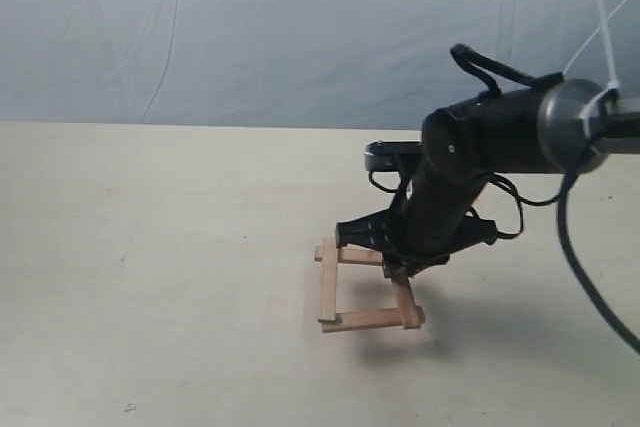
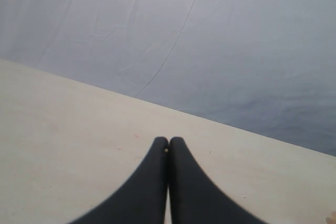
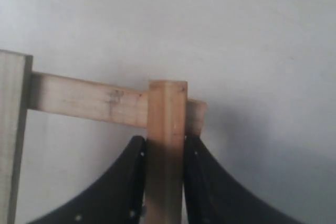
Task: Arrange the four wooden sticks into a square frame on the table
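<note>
Right pincer (image 3: pixel 165 141): clamped on held stick (image 3: pixel 167 106), end overlapping the cross stick (image 3: pixel 86 99). Best released gently, square to that cross stick. Left pincer (image 2: pixel 168 145): closed, empty.

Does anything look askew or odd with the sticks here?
Slightly: the square frame looks lopsided, its near stick and far stick slanting opposite ways in the exterior view. The right gripper clamps the fourth stick.

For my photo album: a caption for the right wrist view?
Black jaws grip a flat light-brown wooden stick overlapping a second stick.
</note>
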